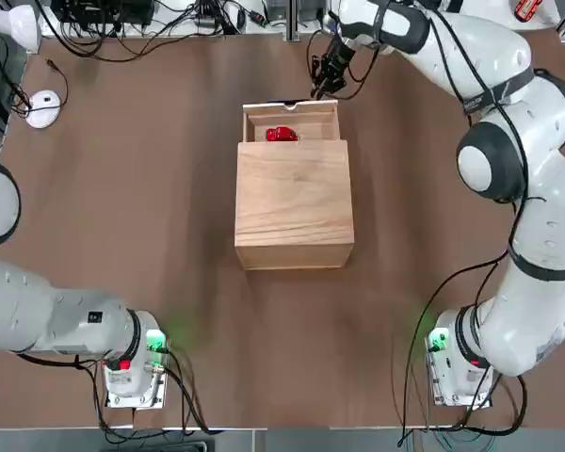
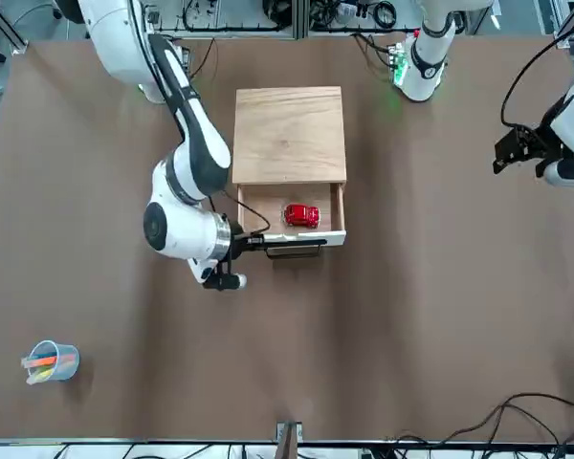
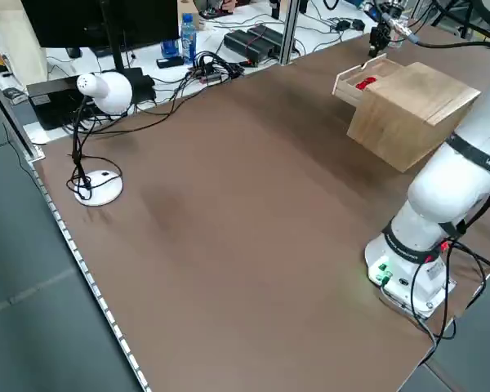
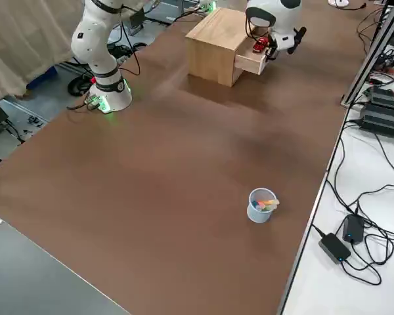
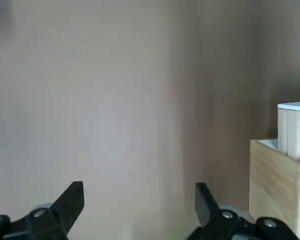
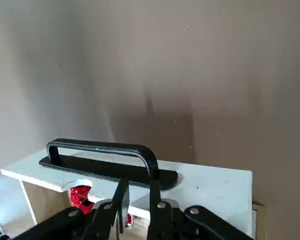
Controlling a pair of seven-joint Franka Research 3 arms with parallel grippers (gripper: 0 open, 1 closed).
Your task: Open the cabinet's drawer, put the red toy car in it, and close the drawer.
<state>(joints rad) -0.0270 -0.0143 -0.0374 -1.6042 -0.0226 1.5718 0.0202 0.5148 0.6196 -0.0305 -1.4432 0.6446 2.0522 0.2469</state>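
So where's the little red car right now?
The red toy car lies inside the open drawer, which sticks out of the cabinet on the side away from the arms' bases. The right gripper is at the drawer's front.

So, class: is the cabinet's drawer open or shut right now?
Open. The drawer sticks out from the cabinet, the red toy car visible inside; the right gripper is by its handle.
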